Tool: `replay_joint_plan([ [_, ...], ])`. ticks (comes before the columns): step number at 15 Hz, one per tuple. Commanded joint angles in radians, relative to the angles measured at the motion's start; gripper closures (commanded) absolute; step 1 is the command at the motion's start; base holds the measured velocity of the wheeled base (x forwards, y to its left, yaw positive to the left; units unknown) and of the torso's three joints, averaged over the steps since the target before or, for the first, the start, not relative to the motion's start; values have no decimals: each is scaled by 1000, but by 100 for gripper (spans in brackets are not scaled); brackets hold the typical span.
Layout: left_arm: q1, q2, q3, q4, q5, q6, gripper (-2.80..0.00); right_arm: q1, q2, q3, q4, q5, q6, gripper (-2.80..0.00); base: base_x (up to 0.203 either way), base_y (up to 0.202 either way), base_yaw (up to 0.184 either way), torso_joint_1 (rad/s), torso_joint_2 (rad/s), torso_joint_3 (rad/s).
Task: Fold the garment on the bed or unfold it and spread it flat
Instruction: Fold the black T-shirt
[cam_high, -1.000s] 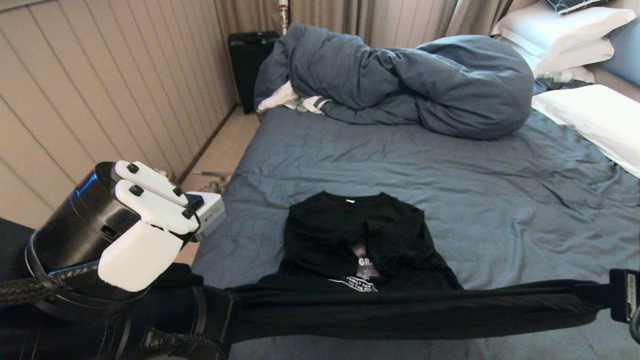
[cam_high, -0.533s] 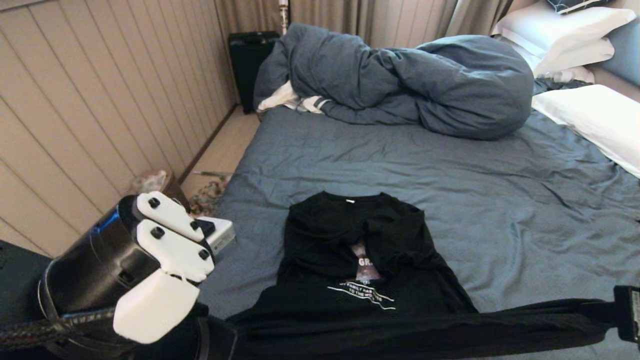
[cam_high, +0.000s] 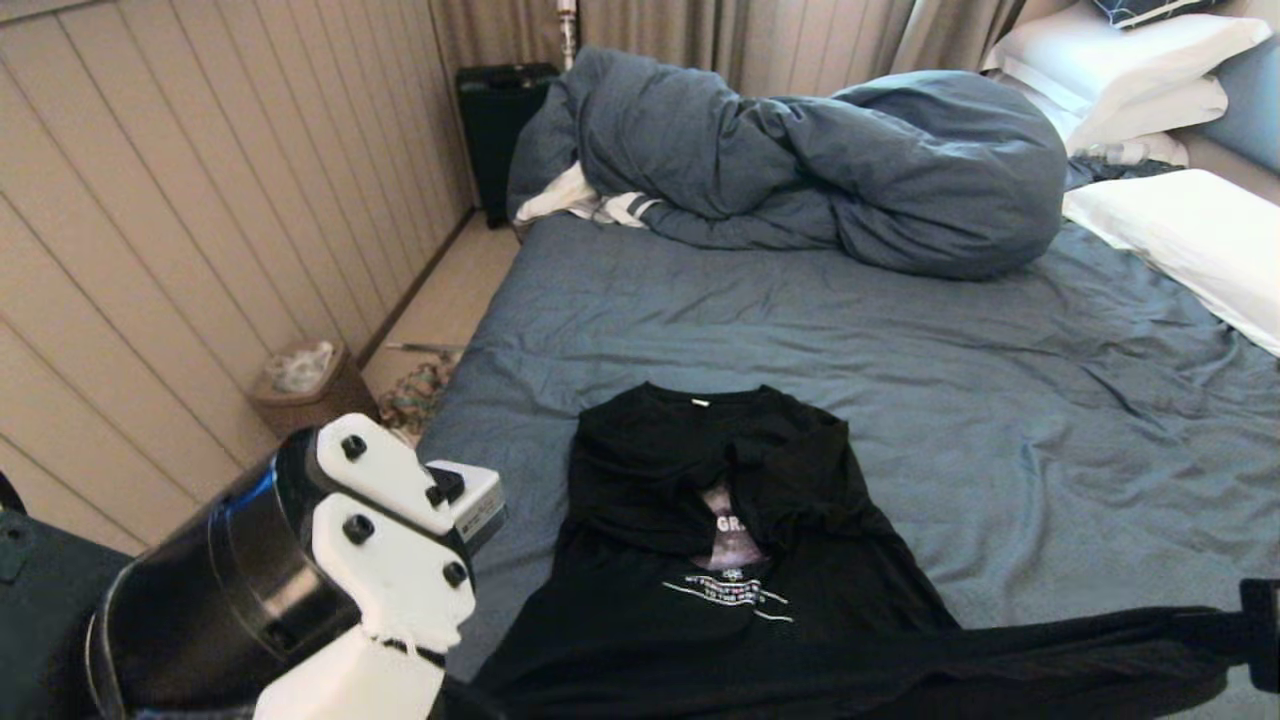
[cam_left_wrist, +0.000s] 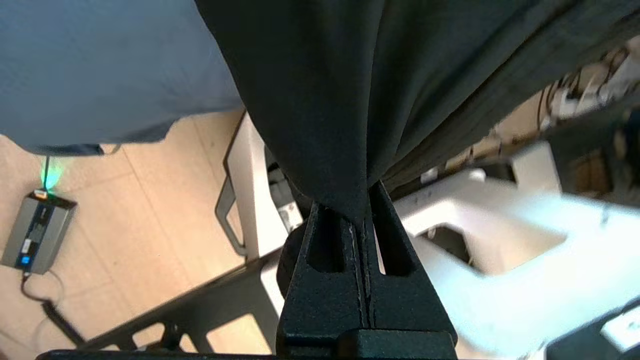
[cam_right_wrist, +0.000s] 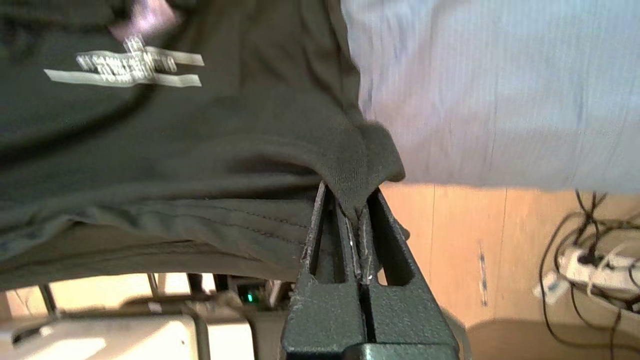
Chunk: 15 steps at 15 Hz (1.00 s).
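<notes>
The garment (cam_high: 720, 520), a black T-shirt with a white neck label, lies on the bed (cam_high: 900, 350), collar away from me. Its grey print and white text show at the middle, and the upper part is rumpled. The near hem is stretched taut across the bottom of the head view, off the bed's front edge. My left gripper (cam_left_wrist: 361, 212) is shut on one hem corner of the garment (cam_left_wrist: 320, 90); its wrist (cam_high: 330, 580) shows low on the left. My right gripper (cam_right_wrist: 352, 210) is shut on the other corner of the garment (cam_right_wrist: 200, 150), at the right edge.
A bunched blue-grey duvet (cam_high: 800, 160) fills the bed's far side, with white pillows (cam_high: 1190, 240) on the right. A bin (cam_high: 300, 380) and a black case (cam_high: 500, 130) stand by the panelled wall. A grey box (cam_left_wrist: 35, 230) and cables (cam_right_wrist: 590, 265) lie on the floor.
Both grippers have moved a little with the stretched hem, toward me. The shirt's lower part now lies flatter, showing more of the white text.
</notes>
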Motion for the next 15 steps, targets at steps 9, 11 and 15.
replay_joint_plan([
  [9, 595, 428, -639, -70, -201, 192, 0, -59, 615, -530, -135, 3, 15, 0, 0, 0, 0, 0, 0, 0],
  [11, 631, 532, -769, -72, -214, 209, 0, -73, 732, -675, -137, 1, 33, 0, 0, 0, 0, 0, 0, 0],
  [15, 664, 656, -842, -138, -217, 244, 0, -79, 929, -933, -134, -33, 54, 0, 0, 0, 0, 0, 0, 0],
])
